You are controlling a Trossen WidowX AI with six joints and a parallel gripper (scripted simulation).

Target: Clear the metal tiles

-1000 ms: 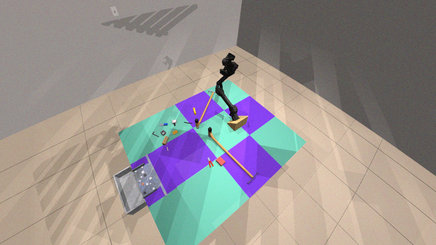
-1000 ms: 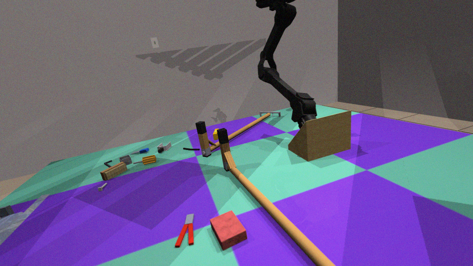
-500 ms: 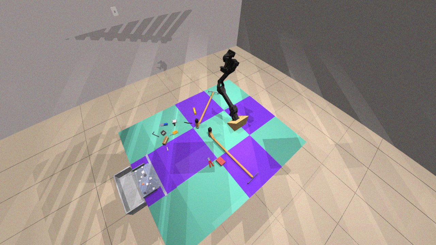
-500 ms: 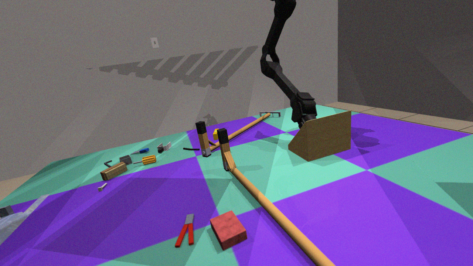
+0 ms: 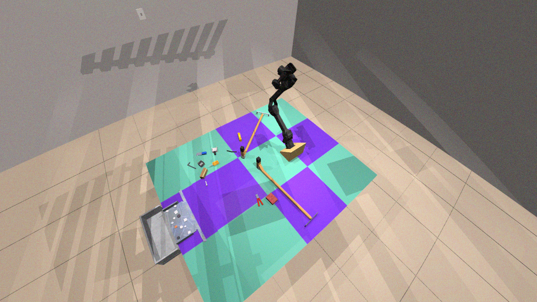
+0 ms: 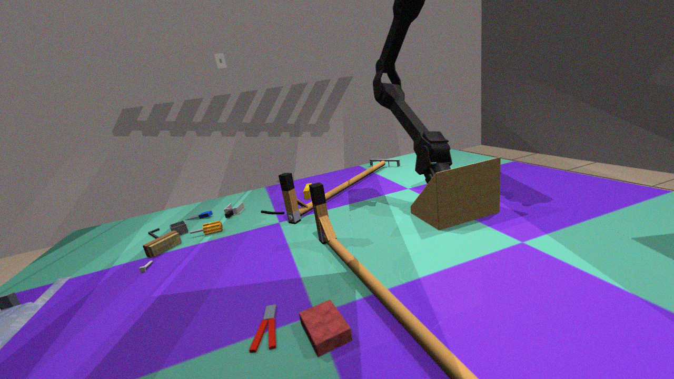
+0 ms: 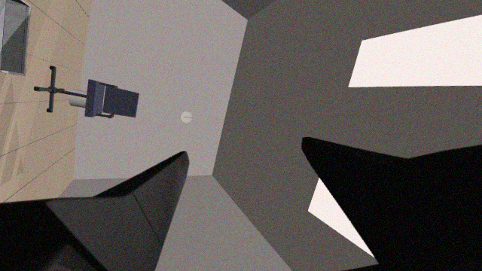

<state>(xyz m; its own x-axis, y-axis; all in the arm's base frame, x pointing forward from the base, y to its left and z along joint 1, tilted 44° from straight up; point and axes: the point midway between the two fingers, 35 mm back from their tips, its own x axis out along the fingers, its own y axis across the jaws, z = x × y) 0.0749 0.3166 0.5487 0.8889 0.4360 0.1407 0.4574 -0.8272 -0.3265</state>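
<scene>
The long scraper lies on the table with its thin straight blade toward the front right. Its black-topped grip stands up near the middle. Several small tiles, mostly pale, some dark and one orange, are spread over the steel bench plate. The grey catch box adjoins the plate's far edge; no tiles are visible in it. My gripper is open and empty, raised high above the table, far from the scraper. It is out of frame in the exterior view.
A second long tool with a toothed head lies behind the scraper. A wooden wedge stands by the arm's base. A red block and red pliers lie beside the scraper's handle. Small tools lie at left.
</scene>
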